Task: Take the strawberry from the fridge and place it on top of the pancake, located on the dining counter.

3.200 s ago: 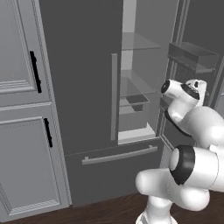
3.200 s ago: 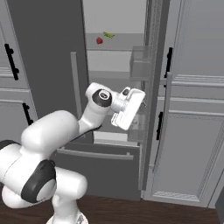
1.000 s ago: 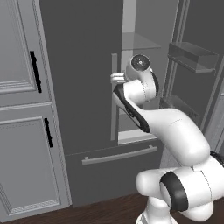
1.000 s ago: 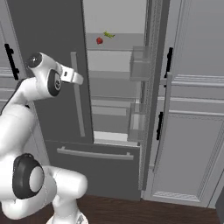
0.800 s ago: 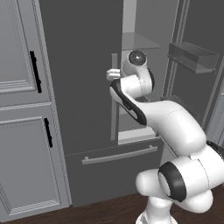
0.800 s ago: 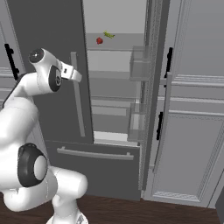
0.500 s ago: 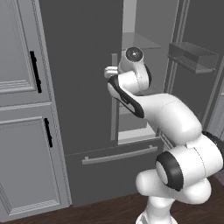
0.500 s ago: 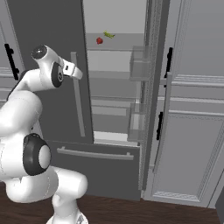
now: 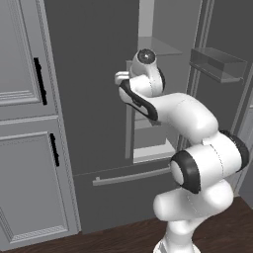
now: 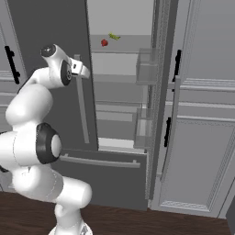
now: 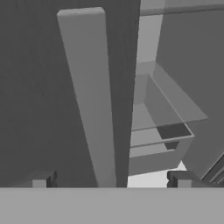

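The fridge is standing between pale panelled cabinets, its right door swung open and the left one shut. The gripper is hanging wide open and empty, straddling the left door's bar handle. The strawberry is sitting far back on an upper shelf (beside something small and yellow-green).

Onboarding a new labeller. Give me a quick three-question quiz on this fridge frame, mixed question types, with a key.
1. True or false: the strawberry is already in the gripper.
2. The fridge stands with: A) both doors shut; B) right door open, left door shut; C) bottom drawer pulled out.
3. Which bar-shaped part lies between the open fingers in the hand view?

Key:
1. False; it sits on an upper shelf inside the fridge.
2. B.
3. The left door's vertical handle.
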Motion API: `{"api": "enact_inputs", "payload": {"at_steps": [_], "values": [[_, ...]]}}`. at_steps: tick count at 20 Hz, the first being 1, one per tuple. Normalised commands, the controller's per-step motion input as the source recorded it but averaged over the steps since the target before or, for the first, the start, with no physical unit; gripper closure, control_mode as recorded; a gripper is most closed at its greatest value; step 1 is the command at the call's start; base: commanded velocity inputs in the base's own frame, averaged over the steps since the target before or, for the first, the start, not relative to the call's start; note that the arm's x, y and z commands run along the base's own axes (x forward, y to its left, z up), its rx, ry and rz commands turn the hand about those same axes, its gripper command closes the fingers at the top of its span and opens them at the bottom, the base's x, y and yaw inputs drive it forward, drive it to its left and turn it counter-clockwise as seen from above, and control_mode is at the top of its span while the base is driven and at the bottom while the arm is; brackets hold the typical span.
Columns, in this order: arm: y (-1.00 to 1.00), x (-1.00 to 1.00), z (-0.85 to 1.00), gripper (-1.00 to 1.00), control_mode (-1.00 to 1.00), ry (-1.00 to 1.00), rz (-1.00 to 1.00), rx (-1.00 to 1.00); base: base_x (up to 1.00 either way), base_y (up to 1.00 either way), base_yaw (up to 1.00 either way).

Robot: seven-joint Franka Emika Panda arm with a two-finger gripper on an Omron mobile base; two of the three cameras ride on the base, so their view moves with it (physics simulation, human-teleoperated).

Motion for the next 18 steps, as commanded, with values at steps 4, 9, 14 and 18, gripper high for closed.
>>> {"api": "enact_inputs", "payload": {"at_steps": [4, 9, 14, 18], "values": [[0.04, 0.32, -0.12, -1.0, -1.0, 0.0, 0.06, -0.08, 0.0, 0.0, 0.0], [0.06, 0.36, -0.14, -1.0, -1.0, 0.0, 0.05, -0.05, 0.0, 0.0, 0.0], [0.01, 0.34, -0.2, -1.0, -1.0, -0.02, 0.0, 0.0, 0.0, 0.0, 0.0], [0.02, 0.27, -0.09, -1.0, -1.0, -0.03, 0.0, 0.0, 0.0, 0.0, 0.0]]}}
